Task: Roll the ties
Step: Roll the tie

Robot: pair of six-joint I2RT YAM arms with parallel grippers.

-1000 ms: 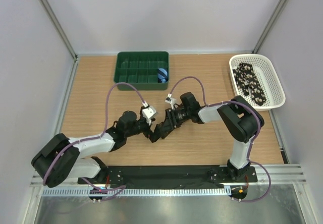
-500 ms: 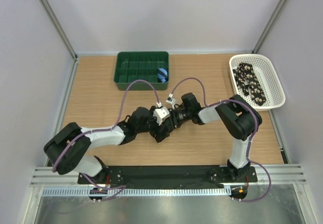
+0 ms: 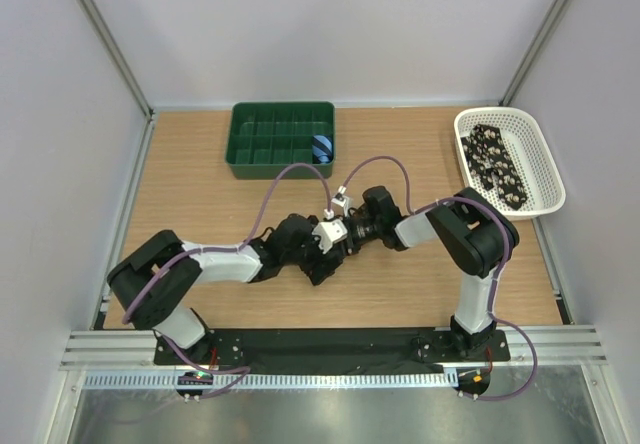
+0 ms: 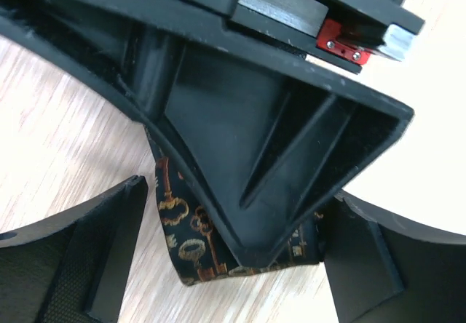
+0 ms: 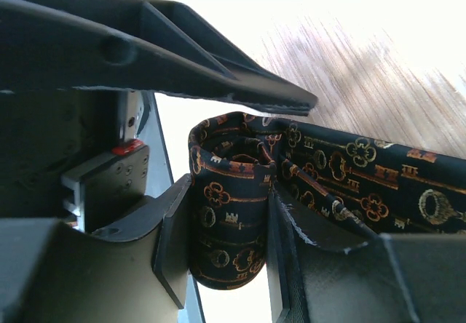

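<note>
A dark tie with an orange-gold key pattern is wound into a roll, and my right gripper is shut on it, one pad on each side. The unrolled tail runs off to the right over the wood. My left gripper stands open, its fingers straddling one right finger and a tie edge without touching the fabric. From above, both grippers meet at mid-table, which hides most of the tie. More ties, black with pale spots, lie in the white basket.
A green compartment tray stands at the back left, with a small blue roll in its right-hand cell. The white basket sits at the back right by the wall. Cables loop above both wrists.
The left arm has swung right and closed in on the right gripper, so its open fingers now sit around the held tie. The right arm has barely moved.
</note>
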